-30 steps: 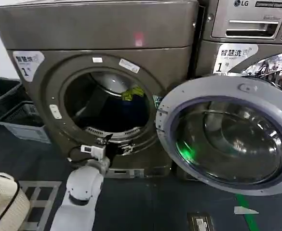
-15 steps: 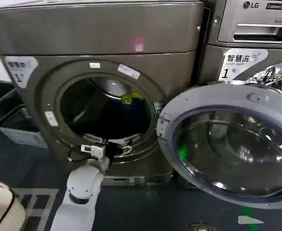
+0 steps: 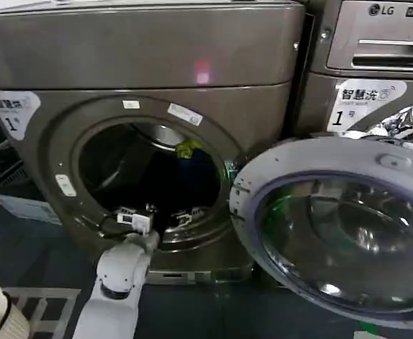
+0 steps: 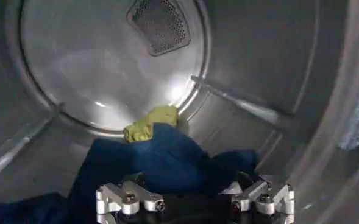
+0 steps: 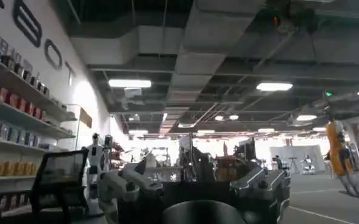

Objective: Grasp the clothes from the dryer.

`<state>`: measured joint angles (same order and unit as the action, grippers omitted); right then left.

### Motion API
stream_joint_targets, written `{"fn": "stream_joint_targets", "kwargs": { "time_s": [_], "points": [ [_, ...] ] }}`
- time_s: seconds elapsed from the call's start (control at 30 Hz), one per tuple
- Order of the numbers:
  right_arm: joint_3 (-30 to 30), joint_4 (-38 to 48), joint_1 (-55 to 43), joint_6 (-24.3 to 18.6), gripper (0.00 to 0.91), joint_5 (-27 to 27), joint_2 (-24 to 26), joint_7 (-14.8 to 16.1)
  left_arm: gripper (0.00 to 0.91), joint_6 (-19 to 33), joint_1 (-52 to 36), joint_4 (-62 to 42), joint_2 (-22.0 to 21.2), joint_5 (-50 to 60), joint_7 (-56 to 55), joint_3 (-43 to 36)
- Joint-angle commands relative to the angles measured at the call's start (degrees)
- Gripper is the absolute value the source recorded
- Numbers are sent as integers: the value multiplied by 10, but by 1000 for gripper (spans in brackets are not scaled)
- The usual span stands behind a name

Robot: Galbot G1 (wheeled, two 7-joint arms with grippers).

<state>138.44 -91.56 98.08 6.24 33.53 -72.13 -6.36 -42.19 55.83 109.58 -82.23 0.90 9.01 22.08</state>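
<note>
Laundry room: the left gripper (image 4: pixel 194 202) has crept further into the dryer (image 3: pixel 142 63), jaws wide, clothes (image 4: pixel 161 161) not grabbed yet.

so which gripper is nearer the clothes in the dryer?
Left. The left gripper is inside the dryer porthole, fingers open just short of the navy clothes. The right gripper points away into the room, far from them.

The bronze-grey dryer (image 3: pixel 157 63) stands with its round door (image 3: pixel 333 226) swung wide, its steel drum (image 4: pixel 106 73) cradling a heap of navy-blue clothes (image 4: pixel 161 161) with one yellow-green garment (image 4: pixel 149 123) at its far edge.
</note>
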Motion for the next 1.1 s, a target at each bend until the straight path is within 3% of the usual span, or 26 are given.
{"fn": "stream_joint_targets", "kwargs": {
  "time_s": [0.03, 1.1],
  "points": [
    [1, 1, 1, -1, 907, 0, 0, 0, 907, -28, 0, 1, 0, 0, 0, -1],
    [-2, 2, 0, -14, 907, -1, -2, -4, 907, -28, -4, -23, -3, -2, -10, -1]
  ]
}}
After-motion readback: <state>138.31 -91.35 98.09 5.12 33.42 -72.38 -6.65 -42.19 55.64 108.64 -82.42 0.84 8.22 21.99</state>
